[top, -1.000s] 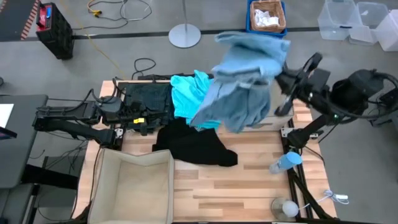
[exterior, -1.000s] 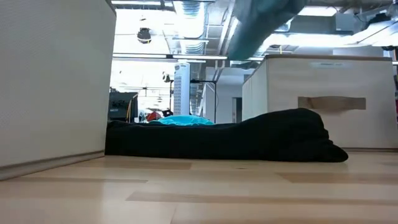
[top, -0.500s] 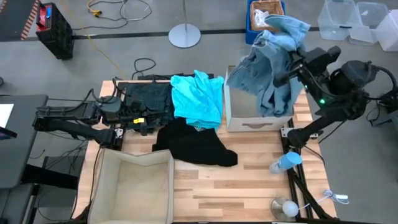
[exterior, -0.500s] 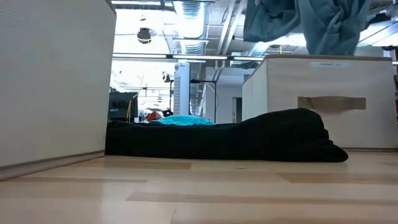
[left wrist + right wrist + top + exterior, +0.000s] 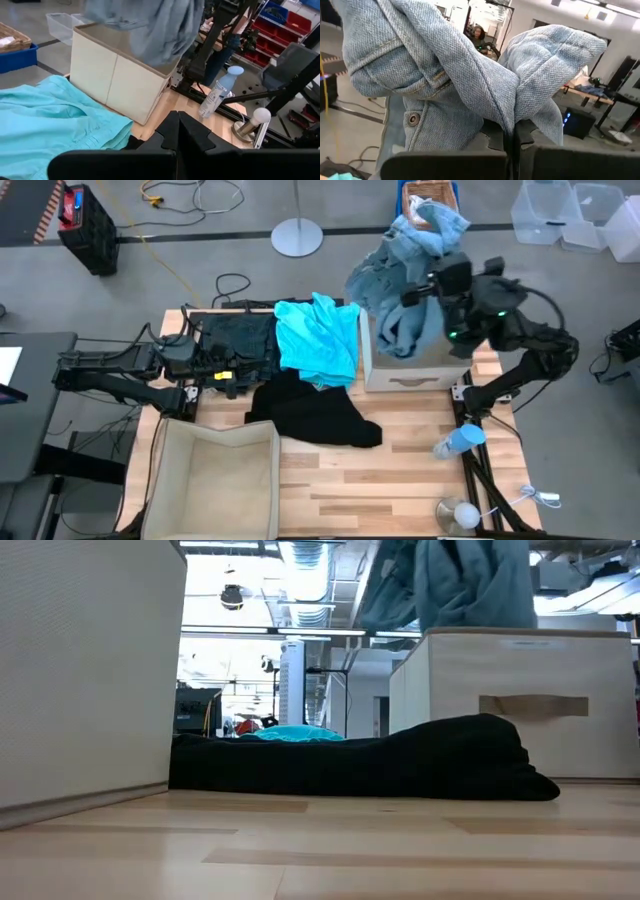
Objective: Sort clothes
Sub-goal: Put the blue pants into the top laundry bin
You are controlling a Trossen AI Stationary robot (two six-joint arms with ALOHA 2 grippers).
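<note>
My right gripper [image 5: 436, 286] is shut on the pale dusty-blue denim garment [image 5: 405, 300], which hangs bunched over the beige bin [image 5: 412, 372] at the table's right; it also shows in the low view [image 5: 462, 585]. The turquoise garment [image 5: 318, 340] lies spread on the table's far middle. It partly overlaps the black garment [image 5: 312, 412] in front of it. The dark green garment [image 5: 240, 340] lies at the far left. My left gripper [image 5: 177, 131] is shut and empty, raised above the dark green garment. My right gripper pinches a gathered fold of the denim [image 5: 506, 116] between its two fingers, several layers thick. The cloth bulges over both fingers and hides their tips. The garment hangs slack below the gripper, clear of the table, its lower end at the bin's rim [image 5: 470, 630].
A second beige bin [image 5: 215, 480] stands at the near left. A clear bottle [image 5: 458, 440] and a white bulb-like object [image 5: 460, 513] sit at the table's right edge. Bare wood [image 5: 380, 480] lies between the bins.
My right gripper has carried the denim garment a little toward the table's far side, over the right bin. The garment was spread wide in the air. It now hangs gathered and lower over the bin.
</note>
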